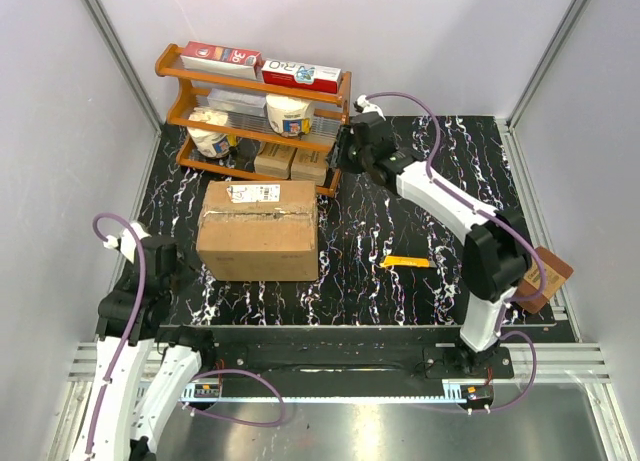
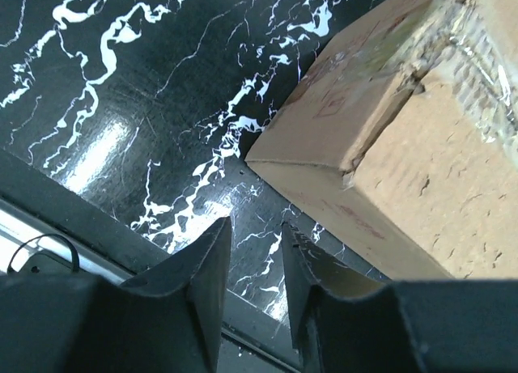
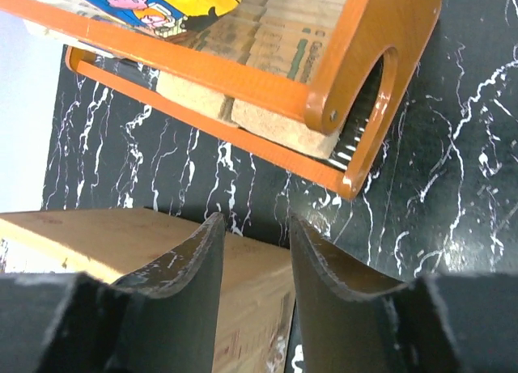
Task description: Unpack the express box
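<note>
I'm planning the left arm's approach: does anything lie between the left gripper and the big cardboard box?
Nothing visible. Only bare marbled table lies between the left gripper and the box. The orange strip lies beyond the box, to its right.

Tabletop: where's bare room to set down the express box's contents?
Widest free patch: right of the express box, up to the right arm, holding only a small orange item. The far right corner is bare. Crowded: the gap between box and wooden rack, with the right tool there.

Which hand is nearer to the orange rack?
Right. The right hand is just beside the rack's end; the left hand is far away, at the box's near corner.
</note>
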### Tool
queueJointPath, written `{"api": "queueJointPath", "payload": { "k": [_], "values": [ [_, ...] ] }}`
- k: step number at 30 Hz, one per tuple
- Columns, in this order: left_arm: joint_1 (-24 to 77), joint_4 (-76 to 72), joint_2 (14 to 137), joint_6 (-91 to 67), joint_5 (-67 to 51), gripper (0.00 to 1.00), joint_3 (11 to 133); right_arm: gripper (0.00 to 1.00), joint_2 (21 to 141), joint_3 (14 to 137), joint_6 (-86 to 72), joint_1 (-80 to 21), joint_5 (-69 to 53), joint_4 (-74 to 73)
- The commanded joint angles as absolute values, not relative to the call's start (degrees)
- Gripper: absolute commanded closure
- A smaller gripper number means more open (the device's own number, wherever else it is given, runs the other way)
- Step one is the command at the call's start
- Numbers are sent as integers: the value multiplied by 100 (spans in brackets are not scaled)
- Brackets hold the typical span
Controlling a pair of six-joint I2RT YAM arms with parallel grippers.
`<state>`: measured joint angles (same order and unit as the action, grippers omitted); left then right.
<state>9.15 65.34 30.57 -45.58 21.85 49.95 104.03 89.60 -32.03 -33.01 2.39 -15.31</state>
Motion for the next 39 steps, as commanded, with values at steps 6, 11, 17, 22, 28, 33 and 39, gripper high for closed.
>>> {"api": "queueJointPath", "payload": {
  "k": [6,11,17,22,28,33,39],
  "values": [
    [923,5916,2987,-4605,1022,61,4571,57,11047,9474,-2261,-3621,-683,-1169],
    [914,5142,3418,-4544,799,57,4412,55,11075,9484,-1986,-3762,-1046,-1415],
    [870,4720,4148,-3991,1221,46,4772,54,10504,8825,-1960,-3770,-1230,-1485],
    [756,4307,4684,-3569,1195,38,5106,53,9960,8193,-1934,-3805,-1599,-1617],
    [651,4069,4957,-3612,1151,31,5247,51,9388,7595,-1925,-3858,-1740,-1679],
    [484,4061,4817,-3718,1354,20,5308,49,9132,7628,-2284,-3850,-969,-1976],
    [369,4087,4729,-3639,1187,14,5537,43,8790,8007,-2698,-3858,517,-2197]
  ]
}}
